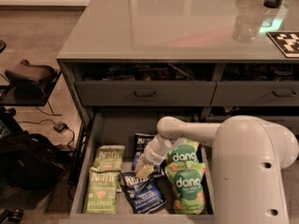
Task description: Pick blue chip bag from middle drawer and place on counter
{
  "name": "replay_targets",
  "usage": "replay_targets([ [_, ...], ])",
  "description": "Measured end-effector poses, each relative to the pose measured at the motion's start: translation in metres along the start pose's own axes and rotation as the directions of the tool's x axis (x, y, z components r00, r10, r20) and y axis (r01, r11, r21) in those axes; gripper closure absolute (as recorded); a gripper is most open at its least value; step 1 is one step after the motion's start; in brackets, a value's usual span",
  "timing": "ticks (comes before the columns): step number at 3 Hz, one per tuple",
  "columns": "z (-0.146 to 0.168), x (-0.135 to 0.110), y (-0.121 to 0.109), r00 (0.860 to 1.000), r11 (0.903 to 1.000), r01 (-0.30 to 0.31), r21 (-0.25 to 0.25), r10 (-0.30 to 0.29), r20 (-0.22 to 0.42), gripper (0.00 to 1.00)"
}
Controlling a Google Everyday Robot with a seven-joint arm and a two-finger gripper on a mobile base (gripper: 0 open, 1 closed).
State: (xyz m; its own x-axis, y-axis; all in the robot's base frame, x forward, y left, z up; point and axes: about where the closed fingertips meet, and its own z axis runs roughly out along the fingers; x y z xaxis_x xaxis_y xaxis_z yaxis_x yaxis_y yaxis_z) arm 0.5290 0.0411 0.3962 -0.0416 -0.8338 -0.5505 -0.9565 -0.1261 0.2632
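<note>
The blue chip bag [144,192] lies flat on the floor of the open middle drawer [113,129], near its front, with white Kettle and Vinegar lettering. My gripper [145,171] hangs from the white arm inside the drawer, right at the bag's upper edge and over a smaller dark navy bag [141,146] behind it. The glossy grey counter [177,22] spreads wide above the drawers.
Two green Kettle bags [103,181] lie left of the blue bag and two green Dang bags [185,178] lie right of it. Two narrower drawers with bar handles [145,94] sit above. A dark cup [246,22] and a checkered tag [286,43] sit on the counter's right.
</note>
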Motion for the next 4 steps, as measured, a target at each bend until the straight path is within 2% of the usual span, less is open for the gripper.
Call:
replay_targets([
  [1,0.0,0.0,0.0,1.0,1.0,0.0,0.0,0.0,0.0,0.89],
  [2,-0.006,-0.002,0.006,1.0,0.9999,0.006,-0.014,-0.005,0.015,1.0],
  [3,-0.053,-0.02,0.041,0.995,0.9987,0.042,-0.031,-0.039,0.089,1.0],
  [4,-0.13,-0.042,0.079,0.985,0.9964,0.083,0.014,-0.084,0.153,1.0],
])
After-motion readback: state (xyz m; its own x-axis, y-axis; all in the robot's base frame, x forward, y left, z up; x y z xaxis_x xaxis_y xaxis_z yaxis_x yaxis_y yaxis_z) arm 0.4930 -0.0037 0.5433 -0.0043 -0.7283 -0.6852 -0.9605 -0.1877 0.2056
